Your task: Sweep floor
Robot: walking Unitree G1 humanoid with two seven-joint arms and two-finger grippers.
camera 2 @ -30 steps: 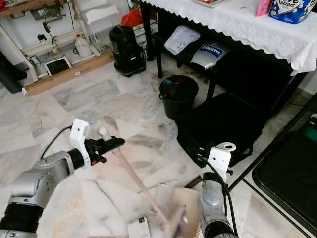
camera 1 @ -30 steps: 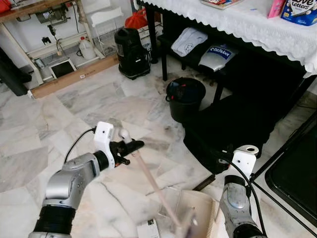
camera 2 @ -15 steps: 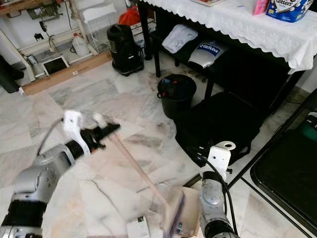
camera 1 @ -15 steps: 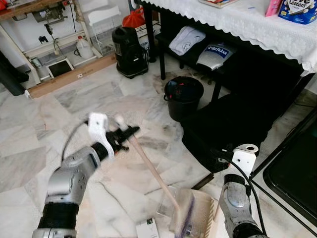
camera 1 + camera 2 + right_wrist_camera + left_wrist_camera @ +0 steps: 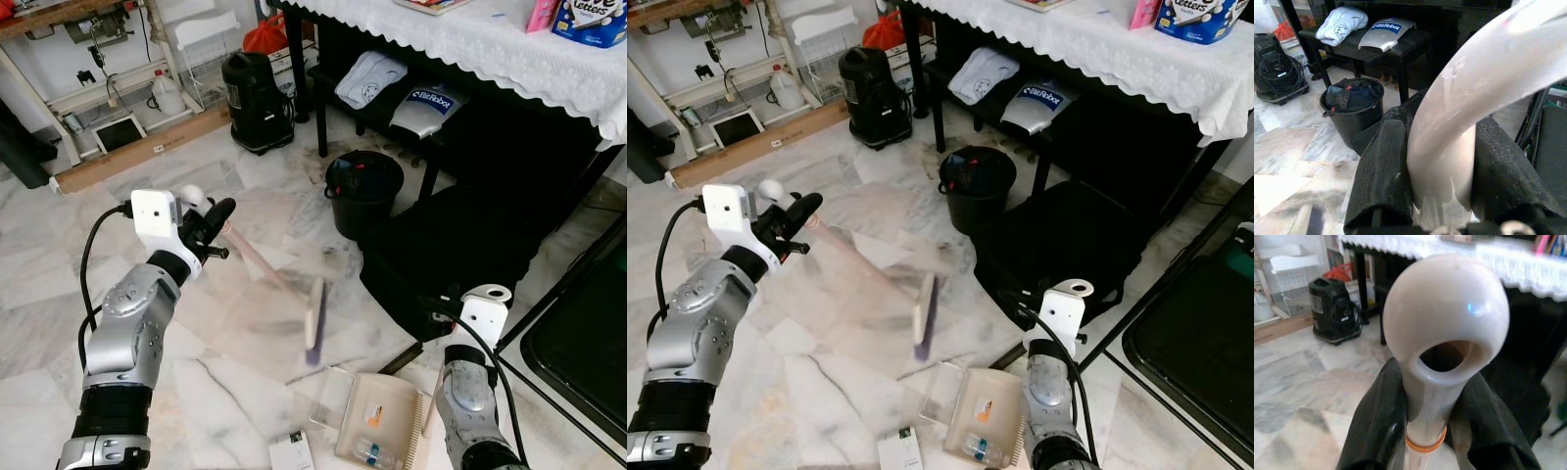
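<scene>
Over on the left, the left hand (image 5: 217, 217) is clamped around the top of the broom (image 5: 315, 315), whose blurred head hangs just above the marble floor (image 5: 59, 284). Nearer, the right hand (image 5: 1442, 196) grips the handle of the dustpan (image 5: 377, 423), which sits on the floor with a couple of bits in it. Looks like a mid-sweep reset. Next move, I'd guess: drop the broom head and drag dirt toward the pan.
</scene>
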